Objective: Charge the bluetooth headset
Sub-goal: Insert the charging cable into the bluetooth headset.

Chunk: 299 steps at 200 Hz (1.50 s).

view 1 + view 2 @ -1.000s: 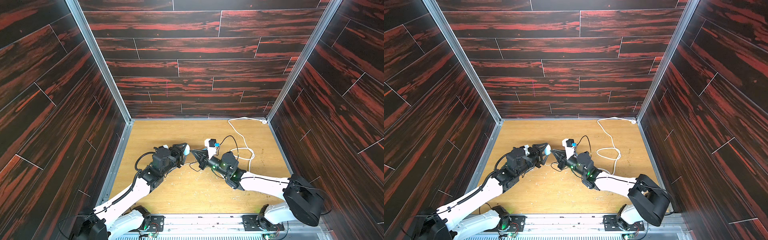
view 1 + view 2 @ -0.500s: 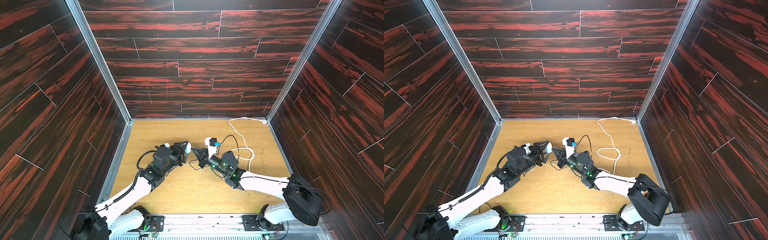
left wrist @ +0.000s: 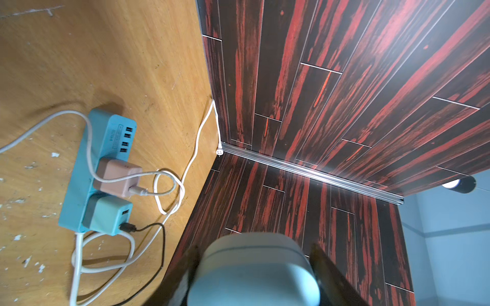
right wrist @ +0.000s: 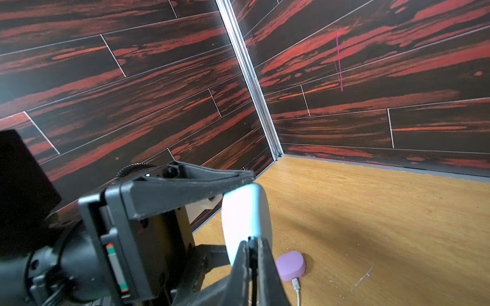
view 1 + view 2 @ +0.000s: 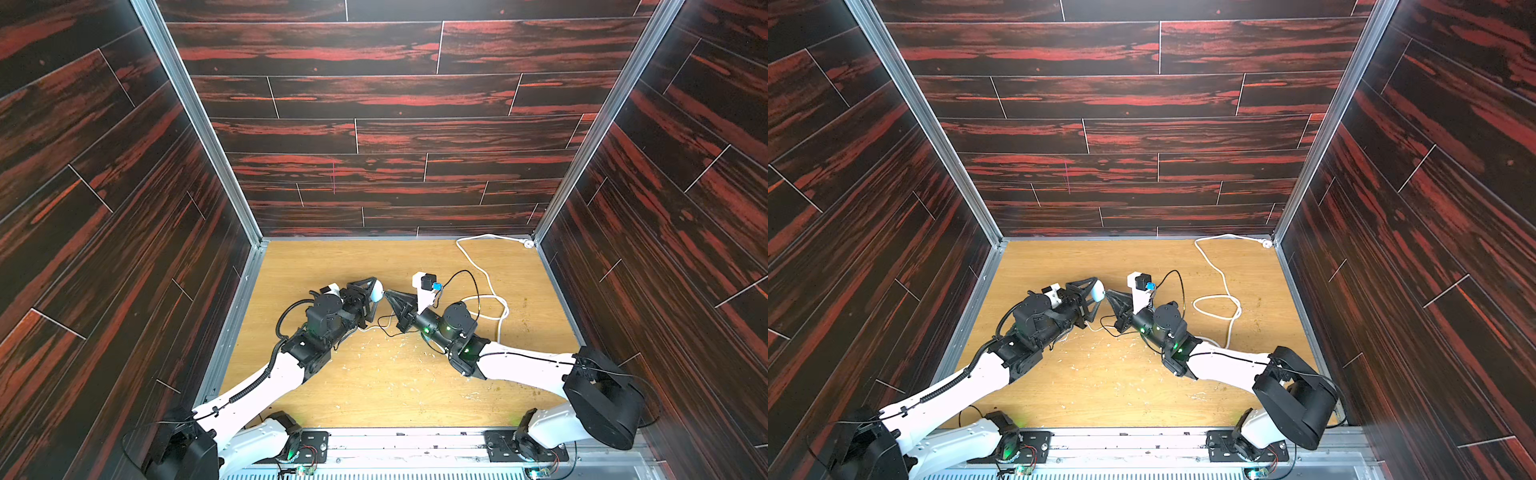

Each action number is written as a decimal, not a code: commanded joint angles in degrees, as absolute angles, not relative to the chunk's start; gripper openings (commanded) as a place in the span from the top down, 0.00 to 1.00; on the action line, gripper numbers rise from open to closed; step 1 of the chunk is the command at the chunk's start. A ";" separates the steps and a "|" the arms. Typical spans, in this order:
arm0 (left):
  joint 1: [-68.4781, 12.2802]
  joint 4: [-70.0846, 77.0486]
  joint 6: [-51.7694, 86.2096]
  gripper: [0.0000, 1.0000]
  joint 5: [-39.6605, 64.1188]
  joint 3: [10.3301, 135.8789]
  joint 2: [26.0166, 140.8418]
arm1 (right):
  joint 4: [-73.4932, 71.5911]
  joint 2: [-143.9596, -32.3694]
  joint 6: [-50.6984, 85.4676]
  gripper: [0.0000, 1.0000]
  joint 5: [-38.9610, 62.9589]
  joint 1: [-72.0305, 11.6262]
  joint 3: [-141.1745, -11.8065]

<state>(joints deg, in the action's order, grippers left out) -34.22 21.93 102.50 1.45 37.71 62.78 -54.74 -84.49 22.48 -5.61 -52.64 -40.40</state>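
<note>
Enclosure: dark red wood-pattern walls (image 5: pixel 374 104) on three sides, over a light wooden desk (image 5: pixel 374 395) marked with pale scuffs and flecks.

Left arm (image 5: pixel 266 382): reaches toward the middle of the desk. Its jaws are partly open and clamped on the white headset case (image 5: pixel 376 289), one on each side. The case is held clear of the desk surface, as the right wrist view confirms (image 4: pixel 245 220). In the left wrist view it fills the lower edge between the two dark jaws (image 3: pixel 254 270).

Right arm (image 5: pixel 523 368): reaches in from the opposite side, with its jaws pointing at the case. The jaws are closed tight and their tips sit just beside the lower end of the case. A thin dark strip shows between the tips, but what it is cannot be told.

Desk items:
- The blue power strip (image 3: pixel 79 185) lies flat and carries a pink adapter (image 3: pixel 118 176) and a teal adapter (image 3: pixel 106 216).
- A white cable (image 3: pixel 164 185) runs from the pink adapter.
- A black cable (image 3: pixel 156 230) runs from the teal adapter.
- A pink case (image 4: pixel 290 266) rests on the desk below the raised headset case, with a white plug (image 4: pixel 296 284) in it.
- A white mains cord (image 5: pixel 486 282) loops to the far right corner in both top views.
</note>
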 commanded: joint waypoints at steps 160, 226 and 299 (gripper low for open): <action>-37.06 29.40 102.84 0.82 5.71 39.55 66.31 | -55.72 -86.40 18.66 1.00 -10.53 -52.83 -42.93; -37.17 30.98 103.16 0.83 7.08 39.88 67.85 | -56.60 -86.01 15.83 1.00 -10.12 -52.82 -43.15; -37.16 31.50 103.40 0.84 7.27 39.66 67.76 | -57.35 -85.07 13.71 0.99 -11.54 -52.82 -42.37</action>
<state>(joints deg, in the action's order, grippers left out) -34.85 29.39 103.55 1.06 38.06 67.85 -55.64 -85.19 14.70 -10.74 -52.64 -40.88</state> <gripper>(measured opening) 0.626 0.077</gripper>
